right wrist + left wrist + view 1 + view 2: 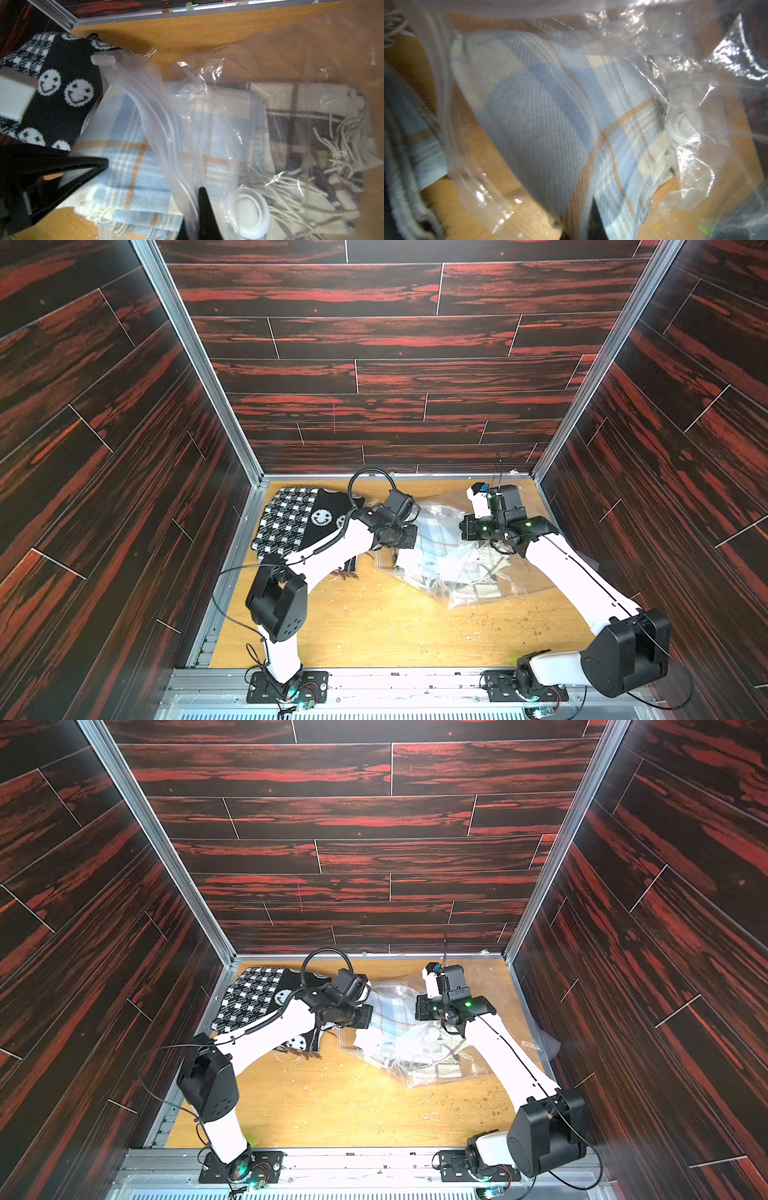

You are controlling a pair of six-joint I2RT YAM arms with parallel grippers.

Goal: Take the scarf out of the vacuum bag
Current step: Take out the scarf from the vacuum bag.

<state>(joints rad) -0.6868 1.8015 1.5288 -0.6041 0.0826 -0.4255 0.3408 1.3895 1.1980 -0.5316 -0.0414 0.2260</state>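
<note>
Soft plaid scarf [128, 128] pinched in left gripper [104, 164] — crinkly vacuum bag [158, 116] in right gripper [195, 193].

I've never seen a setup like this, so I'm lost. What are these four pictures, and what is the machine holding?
Two robot arms stand at a wooden table. Two pictures look down from overhead; two come from wrist cameras. A smiley scarf lies loose. A clear vacuum bag holds a blue plaid scarf, partly out, and a brown plaid scarf. The left fingers seem closed on the blue plaid scarf; the right fingers pinch the bag's zip edge.
</note>
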